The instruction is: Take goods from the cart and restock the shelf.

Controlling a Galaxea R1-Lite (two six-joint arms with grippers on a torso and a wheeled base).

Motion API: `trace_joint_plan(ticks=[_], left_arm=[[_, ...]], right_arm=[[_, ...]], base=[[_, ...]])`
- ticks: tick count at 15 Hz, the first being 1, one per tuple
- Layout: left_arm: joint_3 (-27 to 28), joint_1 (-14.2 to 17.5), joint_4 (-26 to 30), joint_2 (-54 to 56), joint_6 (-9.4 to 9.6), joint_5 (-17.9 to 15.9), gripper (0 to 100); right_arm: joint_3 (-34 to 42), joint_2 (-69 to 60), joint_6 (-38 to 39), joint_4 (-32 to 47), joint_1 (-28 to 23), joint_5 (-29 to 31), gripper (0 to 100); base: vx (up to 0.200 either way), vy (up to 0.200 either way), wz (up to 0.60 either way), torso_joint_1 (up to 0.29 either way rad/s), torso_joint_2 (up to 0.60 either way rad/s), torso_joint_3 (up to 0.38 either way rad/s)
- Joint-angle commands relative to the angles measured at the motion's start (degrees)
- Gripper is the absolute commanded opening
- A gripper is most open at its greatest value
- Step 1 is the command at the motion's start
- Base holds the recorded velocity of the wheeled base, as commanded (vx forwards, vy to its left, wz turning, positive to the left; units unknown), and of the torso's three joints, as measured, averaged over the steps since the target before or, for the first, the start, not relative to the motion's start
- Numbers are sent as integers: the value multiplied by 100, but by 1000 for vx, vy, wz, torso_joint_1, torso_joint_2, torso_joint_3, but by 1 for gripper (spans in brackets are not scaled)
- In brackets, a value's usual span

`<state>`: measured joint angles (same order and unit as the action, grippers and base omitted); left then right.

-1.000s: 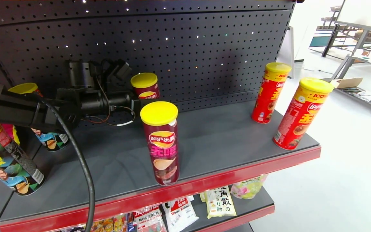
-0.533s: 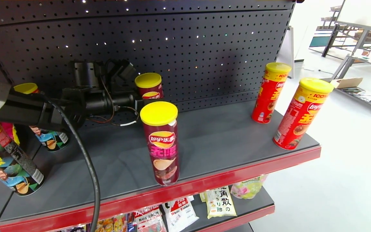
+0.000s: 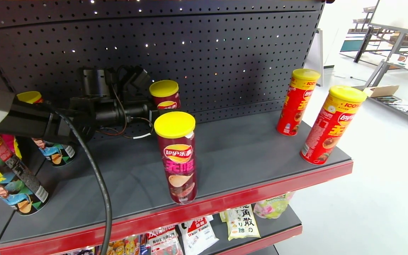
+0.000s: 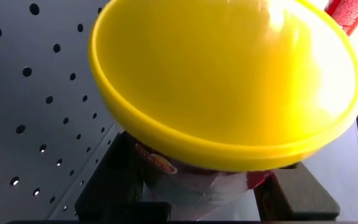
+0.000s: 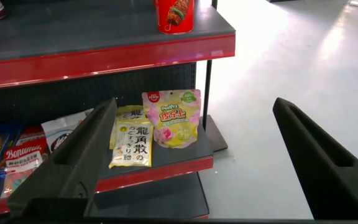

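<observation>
A dark grey shelf [image 3: 246, 152] with a red front lip runs across the frame, backed by a black pegboard [image 3: 225, 53]. Snack bags [image 3: 241, 221] lie on the lower tier at the bottom centre. The right gripper [image 5: 194, 124] hangs near that lower tier, its fingers spread wide and empty.

A maroon can [image 3: 177, 159] with a yellow lid stands upright just behind the lip, centre frame. Two red cans [image 3: 298, 102] stand upright at the right, well apart from it.

Farther back, left of centre and close to the pegboard, the left gripper [image 4: 210, 190] is clamped on a second maroon can [image 3: 164, 94]. A finger presses each side of the body below the lid. The nearer can hides its base, so I cannot tell whether it rests on the shelf.

It is probably a light cardboard tube: stiff enough for a firm squeeze, but likely to dent if pinched hard. The glossy wrap looks slippery. Being tall and narrow, it should tip easily when set down. The body under the lid seems the right hold, since the snap-on lid might pop off.
</observation>
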<state>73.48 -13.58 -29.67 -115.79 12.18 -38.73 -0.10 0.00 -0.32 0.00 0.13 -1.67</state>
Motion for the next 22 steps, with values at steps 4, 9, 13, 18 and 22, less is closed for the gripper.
trace_joint_plan(ticks=[4,9,13,18,22], left_arm=[[-18,-4,76,56,-75,15,100],[-678,40,269,698,-40,111,100],[-2005,259,278,1814,-14,1060,100],[-3121,92,1535,4213,4,3873,100],[-3824,382,3248,7140,30,4181,100]], right_arm=[[1,9,-3,0,4,-9,100],[1,9,-3,0,-5,0,100],[1,9,-3,0,-5,-9,100],[1,9,-3,0,-5,0,100],[1,9,-3,0,4,0,100]], base=[[0,0,0,0,0,0],[0,0,0,0,0,0],[0,0,0,0,0,0],[0,0,0,0,0,0],[0,0,0,0,0,0]])
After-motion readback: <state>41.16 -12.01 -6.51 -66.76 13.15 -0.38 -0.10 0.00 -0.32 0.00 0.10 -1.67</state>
